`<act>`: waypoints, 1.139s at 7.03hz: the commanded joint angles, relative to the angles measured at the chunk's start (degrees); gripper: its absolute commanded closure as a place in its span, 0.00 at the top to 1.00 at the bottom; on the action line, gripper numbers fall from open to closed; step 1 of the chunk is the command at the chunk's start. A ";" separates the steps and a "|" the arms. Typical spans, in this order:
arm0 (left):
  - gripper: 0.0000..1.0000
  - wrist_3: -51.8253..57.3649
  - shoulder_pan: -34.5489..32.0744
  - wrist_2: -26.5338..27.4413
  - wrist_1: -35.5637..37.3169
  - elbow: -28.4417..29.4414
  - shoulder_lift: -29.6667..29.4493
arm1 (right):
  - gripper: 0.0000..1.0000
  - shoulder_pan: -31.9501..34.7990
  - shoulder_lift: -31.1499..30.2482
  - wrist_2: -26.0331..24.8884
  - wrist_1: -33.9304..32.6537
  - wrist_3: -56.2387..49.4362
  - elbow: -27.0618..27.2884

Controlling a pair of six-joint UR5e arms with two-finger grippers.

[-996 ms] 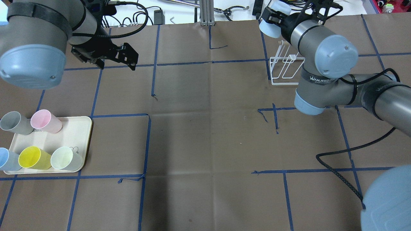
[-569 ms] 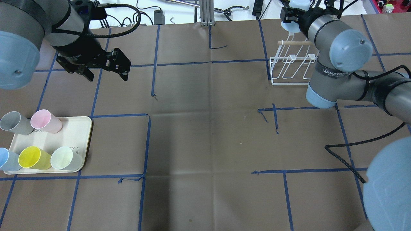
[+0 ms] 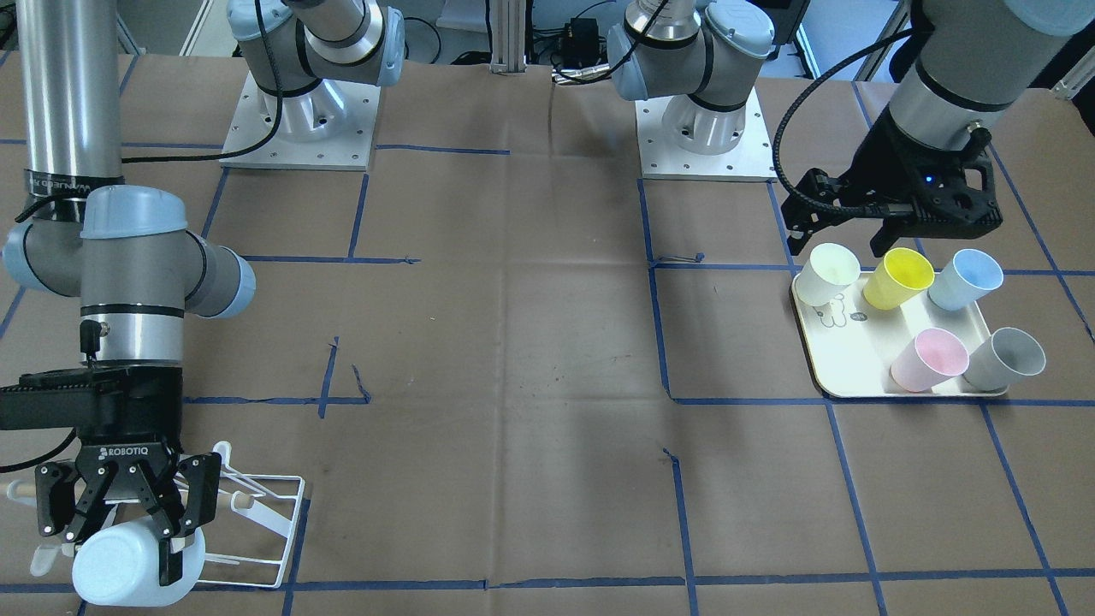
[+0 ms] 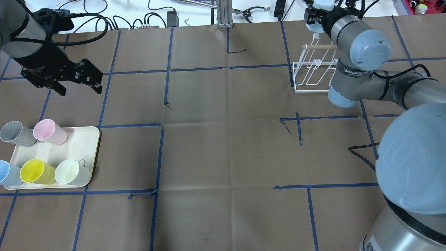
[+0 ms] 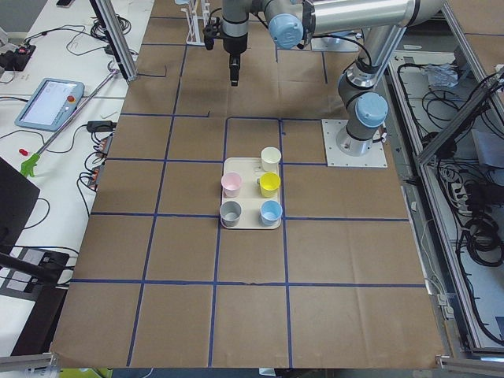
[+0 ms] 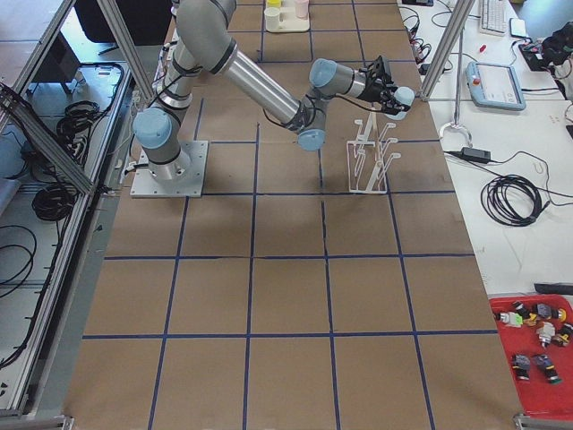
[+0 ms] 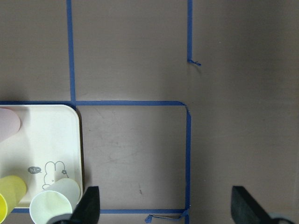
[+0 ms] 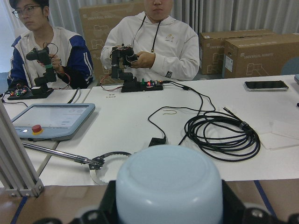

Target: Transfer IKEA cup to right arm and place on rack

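Note:
My right gripper [image 3: 120, 513] is shut on a pale blue IKEA cup [image 3: 128, 566], held on its side at the far end of the white wire rack [image 3: 269, 513]. The cup sits at the bottom centre of the right wrist view [image 8: 168, 186] and shows at the overhead view's top edge [image 4: 320, 5], beyond the rack [image 4: 313, 75] and its wooden dowel [image 4: 318, 46]. My left gripper [image 4: 78, 89] is open and empty. In the front-facing view it [image 3: 843, 241] hovers just above the white [image 3: 831, 269] and yellow [image 3: 898, 275] cups.
A cream tray [image 4: 82, 143] at the left holds several cups: grey [image 4: 14, 133], pink [image 4: 48, 131], blue [image 4: 7, 173], yellow [image 4: 36, 171], pale white-green [image 4: 71, 172]. Operators sit behind a white bench [image 8: 140, 116] with cables beyond the table's far edge.
My left arm has swung left and back toward the tray, gripper still open. My right arm carried the cup further past the rack's far end, then nearly stopped.

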 commanded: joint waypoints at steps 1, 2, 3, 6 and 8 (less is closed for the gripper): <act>0.98 9.07 6.29 3.55 0.21 -6.43 3.84 | 0.23 -0.46 1.93 0.07 -1.72 -0.02 -0.27; 0.98 11.12 9.45 3.40 0.48 -10.82 7.44 | 0.23 -0.46 2.11 -0.02 -1.99 -0.02 -0.10; 0.98 13.92 12.70 3.40 1.26 -15.21 10.52 | 0.23 -0.46 2.55 -0.54 -1.91 0.07 0.17; 0.97 19.40 18.71 2.69 2.76 -21.84 13.61 | 0.23 -0.37 3.35 -1.43 -3.14 0.24 1.83; 0.96 19.31 18.80 2.60 8.62 -25.08 12.49 | 0.26 0.07 3.34 -2.65 -3.14 0.77 2.10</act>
